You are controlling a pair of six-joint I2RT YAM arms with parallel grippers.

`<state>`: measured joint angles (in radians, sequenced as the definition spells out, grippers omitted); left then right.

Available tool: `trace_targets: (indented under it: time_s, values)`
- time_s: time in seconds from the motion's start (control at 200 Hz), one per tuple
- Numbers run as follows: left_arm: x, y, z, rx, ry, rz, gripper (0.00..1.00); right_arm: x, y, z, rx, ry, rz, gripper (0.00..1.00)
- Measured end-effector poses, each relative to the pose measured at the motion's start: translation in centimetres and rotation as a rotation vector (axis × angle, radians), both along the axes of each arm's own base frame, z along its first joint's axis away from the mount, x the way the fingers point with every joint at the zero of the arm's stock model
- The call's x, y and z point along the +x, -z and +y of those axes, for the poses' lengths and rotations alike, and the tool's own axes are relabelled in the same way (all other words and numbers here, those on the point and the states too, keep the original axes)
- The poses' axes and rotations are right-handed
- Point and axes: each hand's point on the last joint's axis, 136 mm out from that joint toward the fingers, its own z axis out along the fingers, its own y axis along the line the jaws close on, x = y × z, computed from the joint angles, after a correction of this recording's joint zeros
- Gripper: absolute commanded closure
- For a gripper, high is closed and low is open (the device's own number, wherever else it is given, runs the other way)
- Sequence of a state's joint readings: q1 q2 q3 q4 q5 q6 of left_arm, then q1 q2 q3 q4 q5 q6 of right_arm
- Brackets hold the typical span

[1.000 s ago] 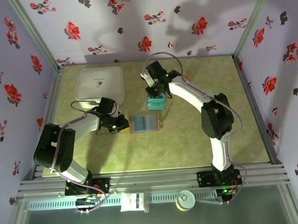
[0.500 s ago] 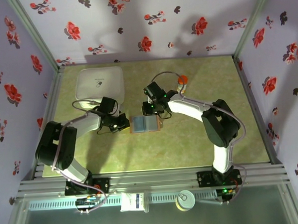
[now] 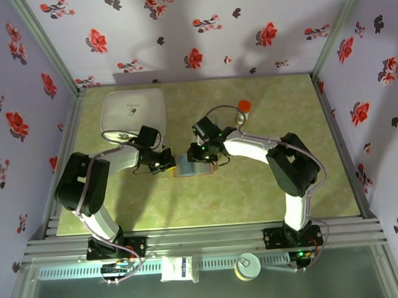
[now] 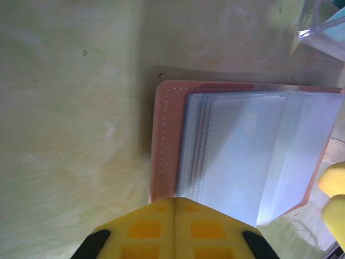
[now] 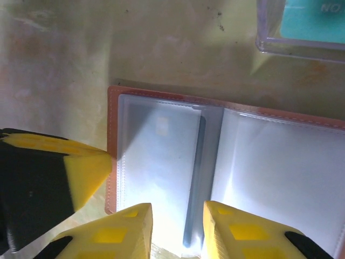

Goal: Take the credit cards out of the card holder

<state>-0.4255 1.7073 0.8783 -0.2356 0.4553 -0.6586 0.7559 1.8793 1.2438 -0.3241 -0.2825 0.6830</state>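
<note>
Small flat tan-brown leather-like card holder (image 3: 194,166) lying open on the pale green table top (image 3: 268,185), its blue-grey clear pockets facing up, between the two grippers.

Left gripper (image 3: 165,163): yellow fingers pressed together with no gap, as the left wrist view (image 4: 173,216) shows. The tips rest at the holder's (image 4: 237,151) left edge, on the tan border. In the right wrist view this gripper (image 5: 102,162) touches that same edge.

Right gripper (image 5: 175,226): yellow fingers narrowly parted, poised over the left-hand pocket of the holder (image 5: 259,162). A dark narrow strip (image 5: 195,172) beside the fold lies in line with the gap. The fingers do not touch it.

Clear plastic rectangular tray (image 5: 269,43), just beyond the holder's far edge, contains a teal credit card (image 5: 310,16). White square container (image 3: 134,112) and orange-capped little bottle (image 3: 243,106) stand farther back, well apart.
</note>
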Motion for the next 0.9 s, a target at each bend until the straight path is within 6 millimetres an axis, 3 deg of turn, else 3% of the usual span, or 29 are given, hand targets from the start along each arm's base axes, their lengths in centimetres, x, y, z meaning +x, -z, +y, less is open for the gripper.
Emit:
trace_targets:
  time_s: [0.41,0.9]
  values:
    - [0.1,0.4,0.2,0.020,0.000,-0.004,0.98,-0.3,-0.5,1.7,0.097,0.006,0.034,0.71]
    - [0.0,0.7,0.3,0.025,0.004,0.003,0.98,-0.6,1.9,2.4,0.106,0.006,0.097,0.72]
